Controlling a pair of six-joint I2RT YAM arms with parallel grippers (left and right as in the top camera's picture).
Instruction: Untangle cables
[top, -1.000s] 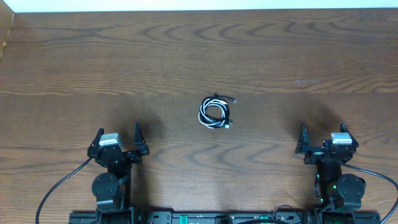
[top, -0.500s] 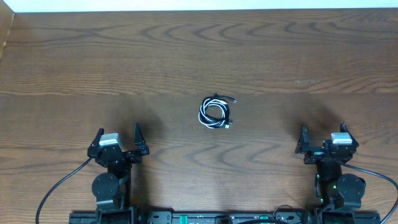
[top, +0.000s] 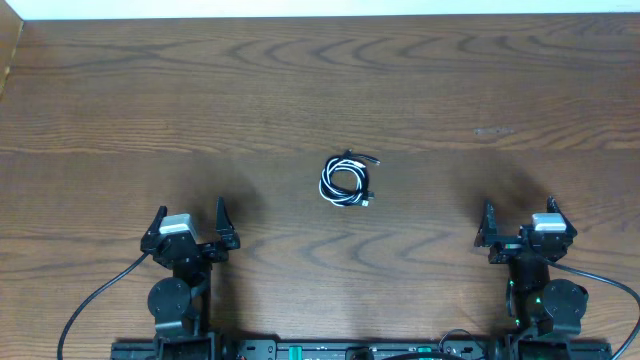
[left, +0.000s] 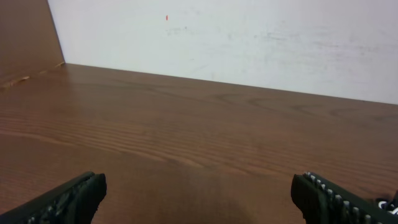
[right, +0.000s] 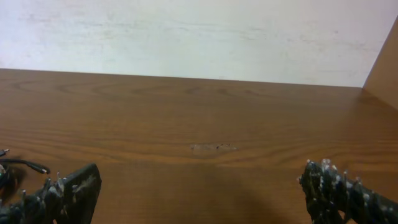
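Overhead, the cables (top: 346, 181) lie coiled — well apart, between the left gripper (top: 190, 208) and right gripper (top: 519, 205) (both spread wide, empty).

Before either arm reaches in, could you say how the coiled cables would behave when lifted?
The cables look thin and loosely looped, so probably floppy, sagging from one pinch. The bundle is small, so likely light. Black and white cords interlace, so they may lift together.

No text, label, brand or number legible anywhere, small pale marks on the black base rail (top: 300, 352) at the near edge too tiny to read, faint red speck (left: 166, 17) on the white wall (left: 261, 50), no letter shape
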